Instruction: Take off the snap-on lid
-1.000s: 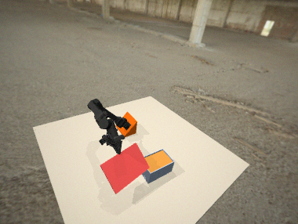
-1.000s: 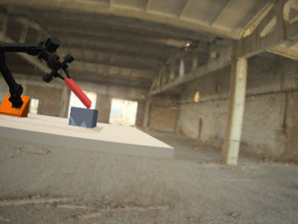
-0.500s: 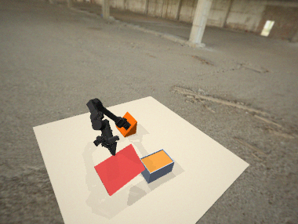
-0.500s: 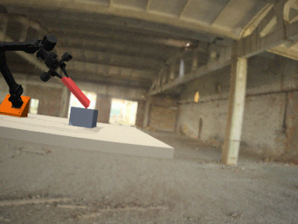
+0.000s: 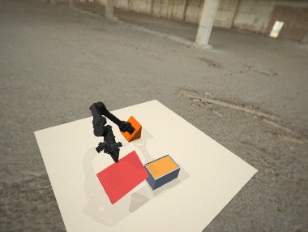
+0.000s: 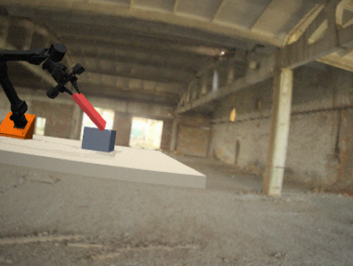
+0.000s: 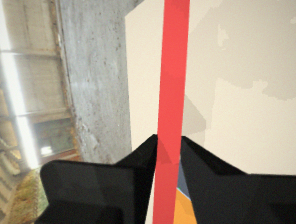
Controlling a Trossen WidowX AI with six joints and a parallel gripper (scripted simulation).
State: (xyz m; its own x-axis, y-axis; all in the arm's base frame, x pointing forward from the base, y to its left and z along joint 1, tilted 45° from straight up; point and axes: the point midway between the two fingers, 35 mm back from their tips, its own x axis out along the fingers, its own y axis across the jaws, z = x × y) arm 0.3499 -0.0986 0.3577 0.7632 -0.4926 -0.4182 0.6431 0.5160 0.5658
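My gripper (image 5: 117, 161) (image 6: 75, 93) (image 7: 168, 140) is shut on one edge of the red lid (image 5: 122, 178) (image 6: 89, 112) (image 7: 173, 65). The lid hangs steeply tilted in the air, sloping down from the fingers; it shows edge-on in the wrist view. The storage box (image 5: 165, 179) (image 6: 98, 139) is blue-grey and stands upright and open on the table, its inside orange. In the top view the lid is to the left of the box and its corner overlaps the box's left edge in view. Whether they touch cannot be told.
The pale square table top (image 5: 219, 170) (image 6: 153, 169) (image 7: 250, 135) bears the box and the arm's orange base (image 5: 137, 134) (image 6: 18, 126), which is behind the box in the top view. Shadows of the arm and lid fall on the table. Its edge shows left in the wrist view.
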